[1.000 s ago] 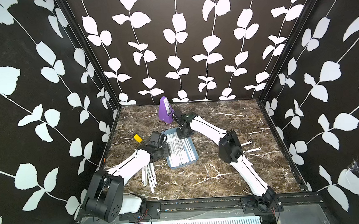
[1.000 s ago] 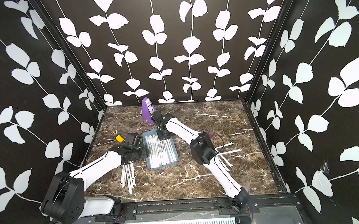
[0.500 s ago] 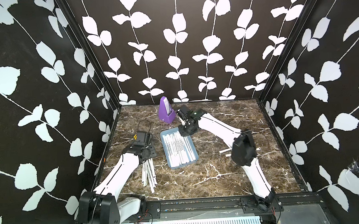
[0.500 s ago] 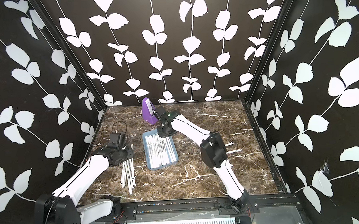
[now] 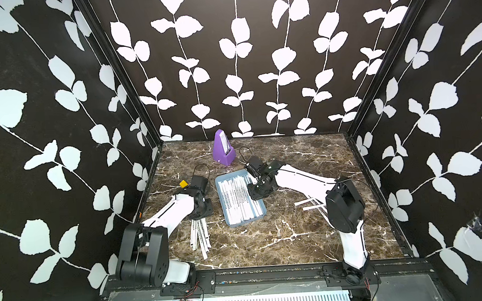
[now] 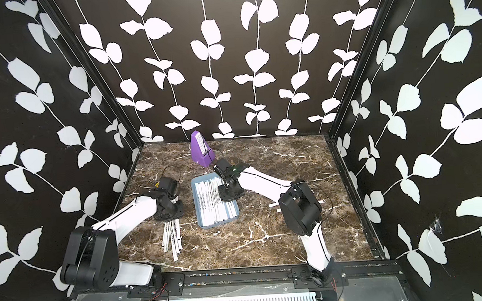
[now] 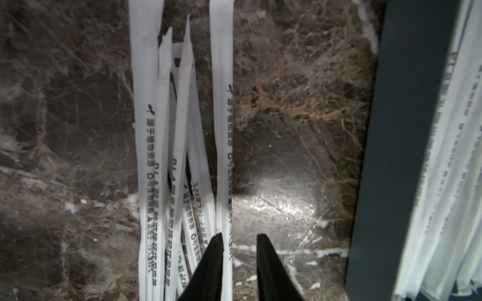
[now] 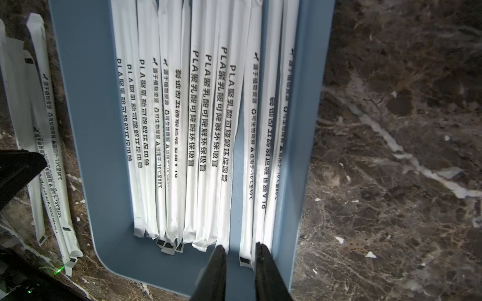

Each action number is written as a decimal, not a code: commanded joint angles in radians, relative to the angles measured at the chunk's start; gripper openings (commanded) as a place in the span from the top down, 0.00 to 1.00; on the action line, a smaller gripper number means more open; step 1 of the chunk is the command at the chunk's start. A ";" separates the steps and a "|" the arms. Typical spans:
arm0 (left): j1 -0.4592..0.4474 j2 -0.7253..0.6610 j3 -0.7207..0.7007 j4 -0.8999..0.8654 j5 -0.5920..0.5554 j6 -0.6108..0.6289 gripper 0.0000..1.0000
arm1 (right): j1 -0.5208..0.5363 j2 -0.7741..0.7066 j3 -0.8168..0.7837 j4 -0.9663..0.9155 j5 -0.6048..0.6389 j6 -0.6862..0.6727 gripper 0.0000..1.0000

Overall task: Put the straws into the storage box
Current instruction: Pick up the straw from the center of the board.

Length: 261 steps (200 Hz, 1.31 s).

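White paper-wrapped straws [image 8: 203, 130] line the smooth blue storage box [image 8: 86, 130]; left claw [image 7: 240, 237] and right claw [image 8: 240, 247] gape narrowly, empty.

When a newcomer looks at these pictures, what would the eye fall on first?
Most striking are the black walls with white leaf vines all around. In the middle of the brown marble table lies a shallow light blue plastic tray filled with white paper-wrapped straws. A purple pyramid-shaped metronome stands behind it, and more loose straws lie by the left arm.

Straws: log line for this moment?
left gripper: open, at loose straws | right gripper: open, over storage box | boxed straws: many | status: unfinished
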State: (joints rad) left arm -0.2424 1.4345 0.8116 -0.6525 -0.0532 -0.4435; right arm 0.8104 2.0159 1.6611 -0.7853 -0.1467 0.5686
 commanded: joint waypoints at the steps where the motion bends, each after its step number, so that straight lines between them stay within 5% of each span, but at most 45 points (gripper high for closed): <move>1: 0.002 0.024 0.024 -0.014 -0.042 0.034 0.75 | -0.007 -0.034 -0.020 0.023 0.006 -0.007 0.78; 61: 0.002 0.104 0.025 0.035 -0.025 0.052 0.78 | -0.008 -0.026 -0.015 0.024 0.000 -0.006 0.78; 103: 0.002 0.124 0.022 0.041 -0.016 0.055 0.91 | -0.010 -0.027 -0.007 0.014 0.003 -0.006 0.79; 130: 0.000 0.059 0.047 -0.011 -0.004 0.064 1.00 | -0.017 -0.032 0.010 -0.001 0.000 -0.006 0.79; 201: -0.084 -0.143 0.126 -0.062 0.056 -0.088 1.00 | -0.062 -0.067 0.017 -0.037 0.002 -0.003 0.80; 222: -0.170 -0.064 0.161 0.084 0.110 -0.171 1.00 | -0.075 -0.062 0.027 -0.045 -0.005 -0.003 0.80; 261: -0.189 0.135 0.230 0.160 0.106 -0.163 1.00 | -0.083 -0.073 0.042 -0.069 0.004 -0.018 0.80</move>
State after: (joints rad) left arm -0.4351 1.4982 1.0172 -0.5491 0.0563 -0.5858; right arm 0.7311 1.9820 1.6672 -0.8181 -0.1486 0.5648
